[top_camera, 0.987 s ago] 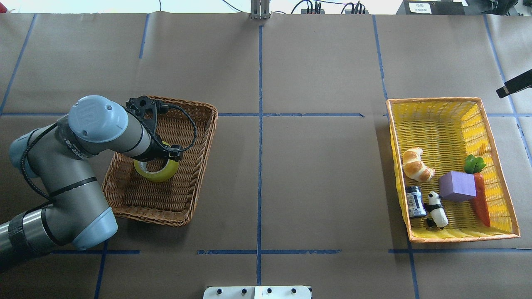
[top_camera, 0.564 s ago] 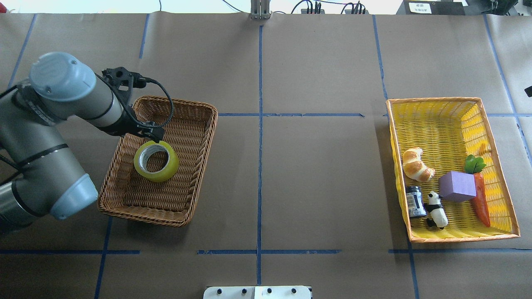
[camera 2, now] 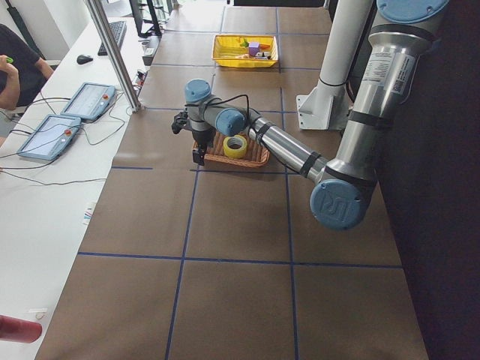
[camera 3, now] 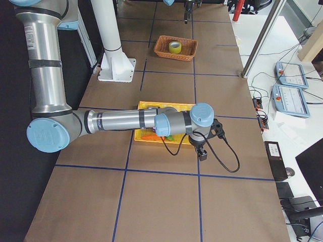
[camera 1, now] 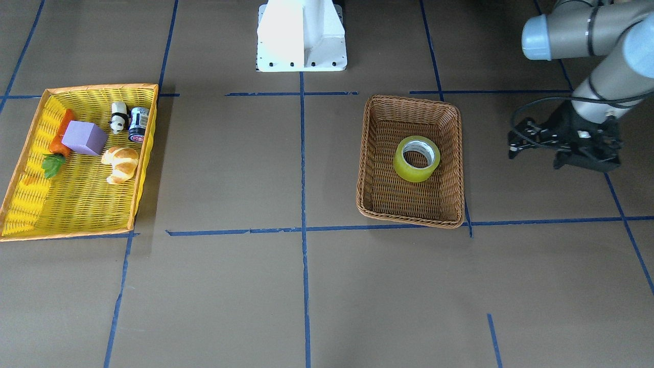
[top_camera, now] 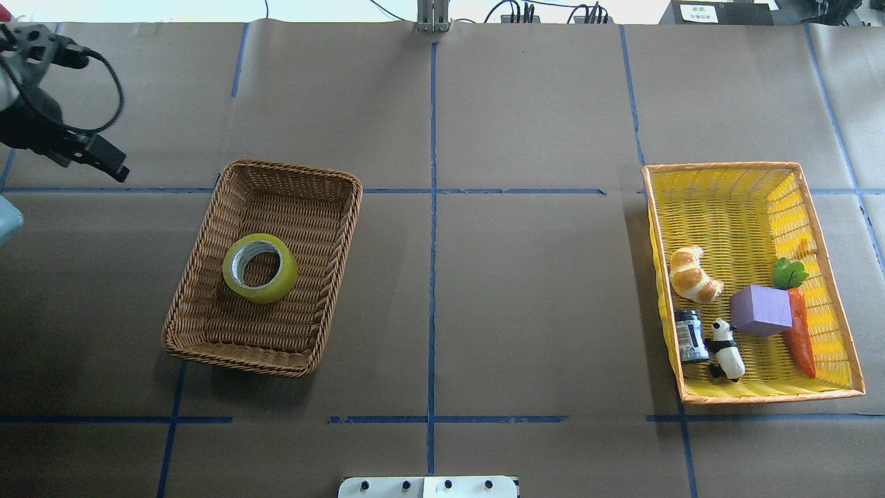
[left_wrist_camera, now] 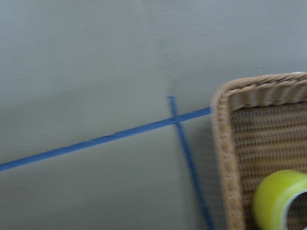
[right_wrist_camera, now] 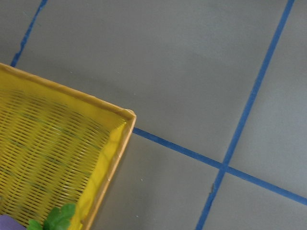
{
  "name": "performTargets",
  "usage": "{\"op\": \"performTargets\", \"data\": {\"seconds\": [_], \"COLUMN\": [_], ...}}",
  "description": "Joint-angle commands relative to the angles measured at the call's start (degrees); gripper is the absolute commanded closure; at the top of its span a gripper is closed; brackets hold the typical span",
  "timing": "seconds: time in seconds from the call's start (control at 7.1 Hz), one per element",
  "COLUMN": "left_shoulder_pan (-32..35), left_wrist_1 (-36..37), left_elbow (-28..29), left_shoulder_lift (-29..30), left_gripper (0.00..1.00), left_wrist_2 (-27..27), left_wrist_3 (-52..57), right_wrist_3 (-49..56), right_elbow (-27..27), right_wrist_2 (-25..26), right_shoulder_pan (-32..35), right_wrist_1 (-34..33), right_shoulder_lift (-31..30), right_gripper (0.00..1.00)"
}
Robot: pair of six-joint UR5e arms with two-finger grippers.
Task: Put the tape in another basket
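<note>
The yellow tape roll lies flat in the middle of the brown wicker basket. It also shows in the front view inside the basket, and at the lower right of the left wrist view. My left gripper is empty, looks open, and hangs above bare table well to the left of the basket, apart from it. My right gripper shows only in the exterior right view, beside the yellow tray. I cannot tell whether it is open or shut.
A yellow tray with an orange rim sits at the right. It holds a croissant, a purple cube, a carrot, a panda and a small can. The robot base stands at the near edge.
My left gripper has drawn back from over the tape, up and to the far left off the basket. The tape stays in the basket. The right gripper has left the overhead view.
</note>
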State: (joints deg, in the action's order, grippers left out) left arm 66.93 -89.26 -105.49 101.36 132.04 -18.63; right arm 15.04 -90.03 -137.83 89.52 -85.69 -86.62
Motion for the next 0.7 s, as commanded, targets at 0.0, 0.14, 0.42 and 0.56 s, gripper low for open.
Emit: {"op": "performTargets", "data": {"seconds": [0.0, 0.14, 0.42, 0.56], "left_shoulder_pan": [12.6, 16.4, 22.5, 23.4], "left_wrist_1": [0.1, -0.4, -0.6, -0.5], "left_elbow": [2.3, 6.0, 14.4, 14.4], "left_shoulder_lift": [-8.1, -11.1, -13.5, -13.6], "left_gripper": [0.0, 0.0, 0.0, 0.0], "left_wrist_2": [7.0, 6.9, 6.7, 6.4], "left_wrist_3": [9.9, 14.6, 24.4, 24.5], "right_wrist_3": [-0.1, -0.2, -0.4, -1.1], "right_elbow": [1.3, 0.9, 1.1, 1.2], "right_wrist_2": [1.2, 1.0, 0.7, 0.7], "right_shoulder_pan": [1.0, 1.2, 1.4, 1.4], "right_wrist_1": [0.4, 0.5, 0.3, 0.3], "right_shoulder_lift": [-3.8, -4.9, -6.7, -6.8], "right_gripper": [0.0, 0.0, 0.0, 0.0]}}
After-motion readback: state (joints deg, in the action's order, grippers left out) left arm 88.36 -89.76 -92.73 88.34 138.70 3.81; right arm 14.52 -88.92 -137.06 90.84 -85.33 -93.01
